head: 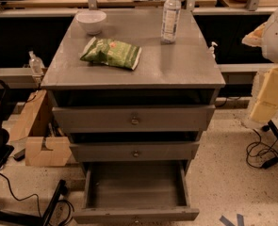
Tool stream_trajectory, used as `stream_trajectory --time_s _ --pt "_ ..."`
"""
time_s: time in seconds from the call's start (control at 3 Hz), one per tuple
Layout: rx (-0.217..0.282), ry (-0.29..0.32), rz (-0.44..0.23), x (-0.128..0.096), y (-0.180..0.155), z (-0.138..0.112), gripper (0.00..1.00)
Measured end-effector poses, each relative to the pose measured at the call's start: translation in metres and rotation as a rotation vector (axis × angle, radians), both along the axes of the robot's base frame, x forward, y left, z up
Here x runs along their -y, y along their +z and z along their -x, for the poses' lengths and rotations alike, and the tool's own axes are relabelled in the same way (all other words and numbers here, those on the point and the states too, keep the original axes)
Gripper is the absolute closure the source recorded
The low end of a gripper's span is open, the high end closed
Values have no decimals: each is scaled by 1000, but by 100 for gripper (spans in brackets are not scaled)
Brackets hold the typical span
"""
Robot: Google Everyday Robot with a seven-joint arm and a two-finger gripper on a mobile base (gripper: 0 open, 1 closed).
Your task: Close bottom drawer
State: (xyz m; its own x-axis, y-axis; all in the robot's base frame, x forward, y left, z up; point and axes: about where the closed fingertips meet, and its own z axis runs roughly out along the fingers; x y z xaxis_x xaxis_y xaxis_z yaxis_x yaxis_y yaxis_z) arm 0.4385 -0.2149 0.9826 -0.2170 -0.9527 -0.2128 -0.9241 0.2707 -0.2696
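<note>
Standing pulled far out at 6 o'clock in the camera view, the bottom drawer point(135, 187) is showing its grey inner floor and side walls, and its flat front is running along the lower edge of the view. Directly above it, at 12 o'clock from the open box, the middle drawer point(135, 151) is sitting with its small round knob at centre. The wider top drawer point(134, 118) is sitting above that, with a dark gap over it. The grey bench point(185, 67) is capping the cabinet and is carrying three things. A green chip bag point(111, 53) is lying toward its 9 o'clock side. A white bowl point(91, 21) is resting at its 11 o'clock corner. A clear water bottle point(171, 14) is standing upright at its 1 o'clock side. The claw point(265, 34) is hanging at 2 o'clock from the cabinet, at the right edge of the view, well apart from the drawers; whether it is released or clenched cannot be told. A cardboard box point(40, 147) is sitting at 9 o'clock beside the cabinet, and black cables point(261, 152) are trailing over the speckled floor point(223, 173) at 3 o'clock.
</note>
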Motion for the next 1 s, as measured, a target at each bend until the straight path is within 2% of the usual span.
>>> stream_trajectory --time_s 0.33,0.67,1.0 --pt "0 0 0 0 0 0 0" --pt "35 -13 -18 1 5 4 0" --pt "74 -1 -116 -14 -33 14 0"
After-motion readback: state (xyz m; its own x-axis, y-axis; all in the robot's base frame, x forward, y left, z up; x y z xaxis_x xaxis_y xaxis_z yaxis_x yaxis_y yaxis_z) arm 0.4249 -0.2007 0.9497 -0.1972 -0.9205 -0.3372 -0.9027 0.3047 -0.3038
